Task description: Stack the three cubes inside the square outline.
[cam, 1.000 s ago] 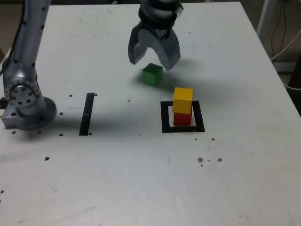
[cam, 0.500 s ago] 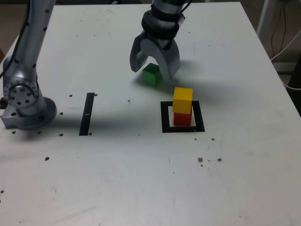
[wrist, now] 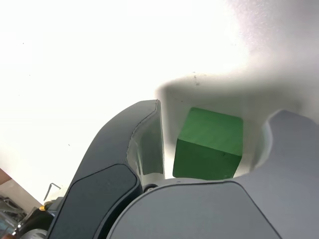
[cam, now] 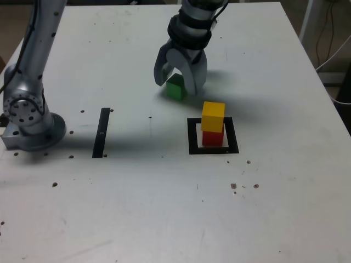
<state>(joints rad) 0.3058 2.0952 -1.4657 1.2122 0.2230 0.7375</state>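
The green cube [cam: 175, 88] rests on the white table, behind and to the exterior view's left of the square outline [cam: 192, 144]. My gripper [cam: 177, 85] is lowered over it, one finger on each side. In the wrist view the green cube [wrist: 209, 142] sits between the fingers [wrist: 144, 144] of the gripper [wrist: 217, 113] with a narrow gap on both sides, so the jaws are open and partly drawn in. Inside the outline the yellow cube [cam: 213, 115] stands on the red cube [cam: 213, 137].
A narrow black strip [cam: 101, 132] lies on the table at the exterior view's left. The arm's base [cam: 30, 123] stands at the left edge. Small dark specks dot the tabletop [cam: 164, 208]. Cables [cam: 332, 49] hang beyond the right edge.
The gripper came down over the green cube and its jaws narrowed from wide open to close beside the cube. The cubes have not moved.
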